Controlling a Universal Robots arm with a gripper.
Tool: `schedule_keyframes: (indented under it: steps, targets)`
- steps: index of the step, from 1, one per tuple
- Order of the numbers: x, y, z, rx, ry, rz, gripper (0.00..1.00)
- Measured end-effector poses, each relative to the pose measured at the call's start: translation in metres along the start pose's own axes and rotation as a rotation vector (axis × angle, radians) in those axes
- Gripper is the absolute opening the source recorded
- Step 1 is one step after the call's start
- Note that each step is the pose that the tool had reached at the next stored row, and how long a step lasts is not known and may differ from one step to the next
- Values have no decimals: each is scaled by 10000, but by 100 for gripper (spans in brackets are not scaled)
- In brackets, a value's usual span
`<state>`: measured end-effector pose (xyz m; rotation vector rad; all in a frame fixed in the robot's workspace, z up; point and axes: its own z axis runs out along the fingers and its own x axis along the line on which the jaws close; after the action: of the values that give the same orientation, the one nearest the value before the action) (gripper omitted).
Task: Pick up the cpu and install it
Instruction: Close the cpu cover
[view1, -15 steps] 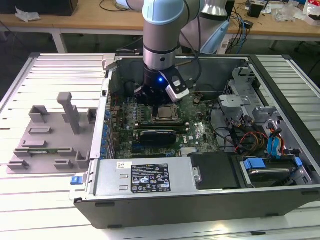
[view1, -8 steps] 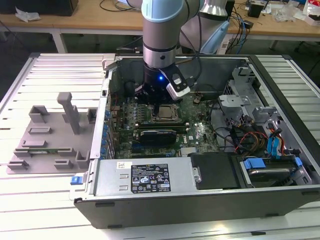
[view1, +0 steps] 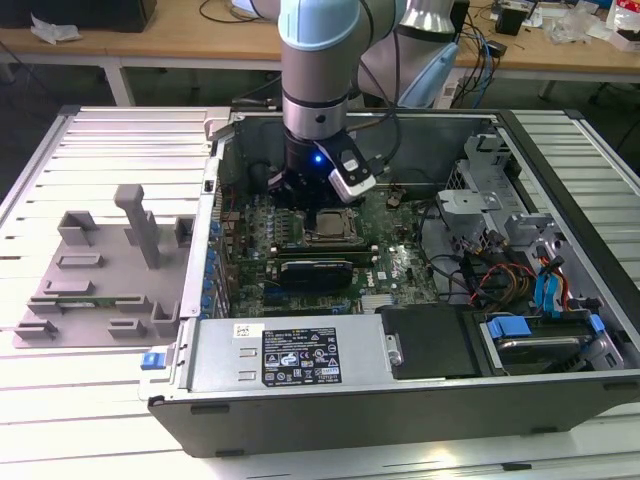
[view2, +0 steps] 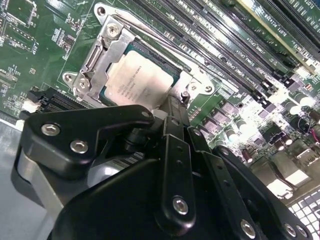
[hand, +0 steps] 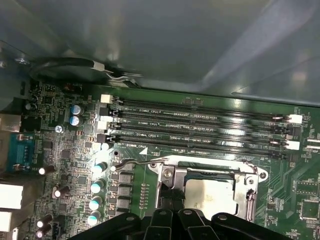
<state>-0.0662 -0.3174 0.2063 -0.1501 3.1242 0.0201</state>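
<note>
Pincer (view1: 303, 200) hangs low inside the open computer case (view1: 560, 150), right over the green motherboard (view1: 400, 265). Whether it is wide or narrow: narrow, shut. In the second wrist view its black tip sits just beside one edge of the cpu (view2: 137, 80); contact unclear. The cpu lies flat, silver top up, seated in the metal socket frame (view2: 107, 37). Long black memory slots (hand: 200, 125) run alongside the frame. A grey fixture tray (view1: 100, 270) rests on the slatted worktop (view1: 100, 140), at the exterior view's left, right beside the case.
</note>
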Motion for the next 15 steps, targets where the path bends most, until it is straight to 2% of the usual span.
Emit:
schedule_keyframes:
  steps: [10,15]
  targets:
    - [5,-43,13,-1,0,1,11]
    - [4,-43,-13,0,0,-1,11]
